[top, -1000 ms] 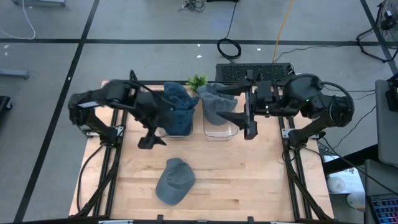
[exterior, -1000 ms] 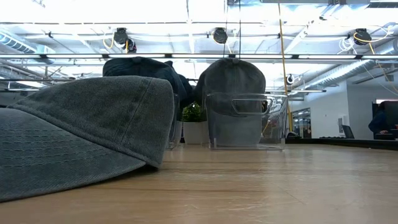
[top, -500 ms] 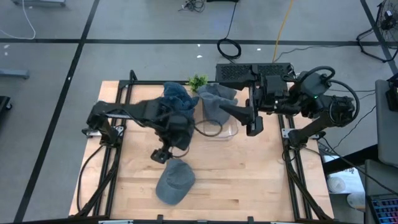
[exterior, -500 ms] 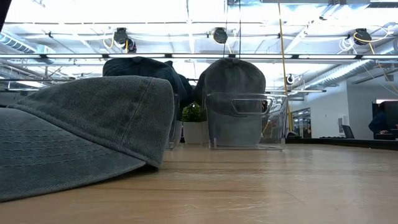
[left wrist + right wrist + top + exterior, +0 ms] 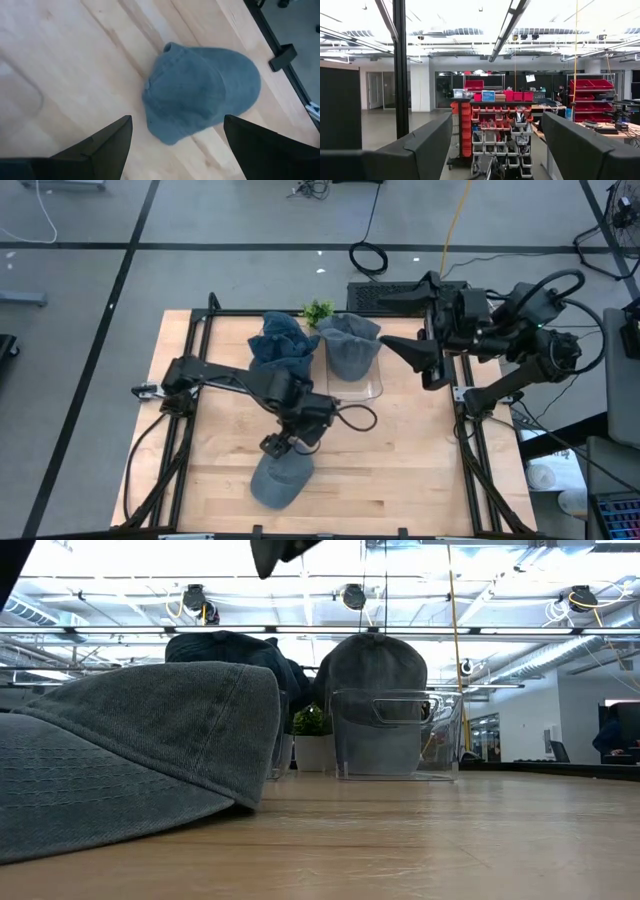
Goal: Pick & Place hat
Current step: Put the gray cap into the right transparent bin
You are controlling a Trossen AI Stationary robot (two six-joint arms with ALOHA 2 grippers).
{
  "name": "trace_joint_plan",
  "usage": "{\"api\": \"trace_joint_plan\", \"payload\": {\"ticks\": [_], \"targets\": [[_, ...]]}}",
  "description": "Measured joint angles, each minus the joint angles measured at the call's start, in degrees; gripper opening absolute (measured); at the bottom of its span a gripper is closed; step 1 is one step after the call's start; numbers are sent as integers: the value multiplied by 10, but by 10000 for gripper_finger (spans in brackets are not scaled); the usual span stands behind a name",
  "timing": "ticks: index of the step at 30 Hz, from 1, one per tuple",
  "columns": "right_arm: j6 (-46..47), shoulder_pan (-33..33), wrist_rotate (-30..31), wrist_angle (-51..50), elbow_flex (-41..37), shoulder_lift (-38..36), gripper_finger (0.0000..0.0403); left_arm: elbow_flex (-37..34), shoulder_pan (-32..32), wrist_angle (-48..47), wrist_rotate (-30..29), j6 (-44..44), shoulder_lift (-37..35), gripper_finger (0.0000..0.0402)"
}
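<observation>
While spread wide above the hat, left gripper still well above its crown, fingers apart and touching nothing. Hat lying flat on the table, near the front edge, well apart from the two clear bins at the back, each stuffed with a cap. Right gripper raised beside the right bin, fingers spread, holding nothing.

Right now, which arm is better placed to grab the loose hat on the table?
Left. The left gripper hovers open right above the hat; the right gripper sits raised beside the bins, facing the room.
</observation>
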Motion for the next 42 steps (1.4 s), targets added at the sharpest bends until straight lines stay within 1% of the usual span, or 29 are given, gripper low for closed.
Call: {"api": "trace_joint_plan", "payload": {"ticks": [8,13,18,21,27,30,36,38,42], "targets": [[-1,0,0,-15,0,0,293,0,0,22,15,11,46,324],[-1,0,0,-17,0,0,293,0,0,40,68,37,77,324],[-1,0,0,-22,0,0,293,0,0,42,84,53,119,324],[-1,0,0,-22,0,0,293,0,1,38,110,54,142,324],[-1,0,0,-22,0,1,293,0,0,46,112,88,171,324],[-1,0,0,-22,0,1,293,-1,0,47,124,104,180,323],[-1,0,0,-23,0,4,293,-44,0,101,143,110,179,323],[-1,0,0,-23,0,6,293,-62,0,108,145,109,179,323],[-3,0,0,-27,0,7,293,-93,0,103,171,92,179,319]]}}
